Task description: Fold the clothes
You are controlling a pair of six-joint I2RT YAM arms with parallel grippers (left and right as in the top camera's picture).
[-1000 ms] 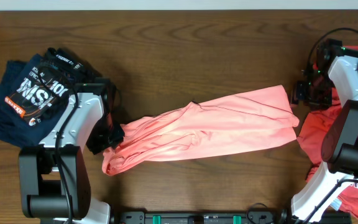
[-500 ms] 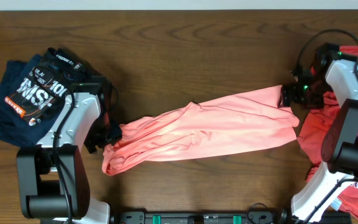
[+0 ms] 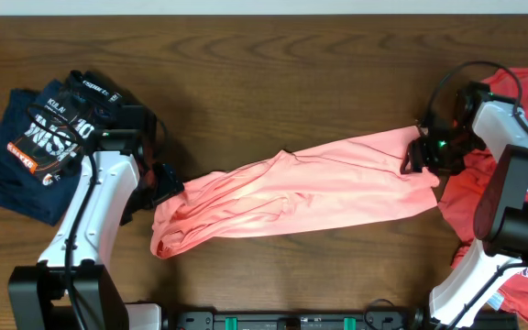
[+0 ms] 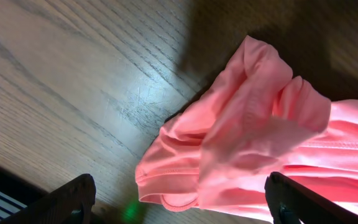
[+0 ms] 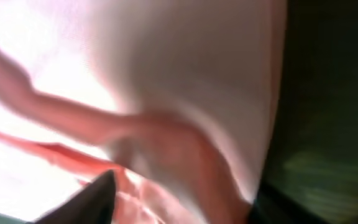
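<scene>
A salmon-pink T-shirt [image 3: 319, 188] lies across the middle of a dark wooden desk [image 3: 264, 73]. It is not spread flat. It is drawn out into a long slanting band, with its right end higher up the desk and its left end bunched into soft folds.

The left hand [image 3: 165, 181] hangs over that bunched left end. In the wrist view its two dark fingers [image 4: 73, 196] stand wide apart at the bottom corners, with nothing gripped between them and the crumpled pink cloth on the desk below.

The right hand [image 3: 420, 154] is at the upper right corner of the shirt. Its own camera shows only blurred pink fabric pressed very close, so I cannot tell whether it has closed on the cloth.

A navy T-shirt [image 3: 35, 147] with printed lettering sits at the far left, just behind the left arm. A darker red T-shirt [image 3: 484, 197] lies at the far right, its edge right against the pink shirt's end.

Several things could go wrong from here:
- The left hand could close on a thick wad of several layers, which would leave the shirt twisted when it is lifted.
- The right hand could catch only one layer, or pinch the red shirt along with the pink.
- Either slip would drag the wrong cloth and leave the fold crooked.
</scene>
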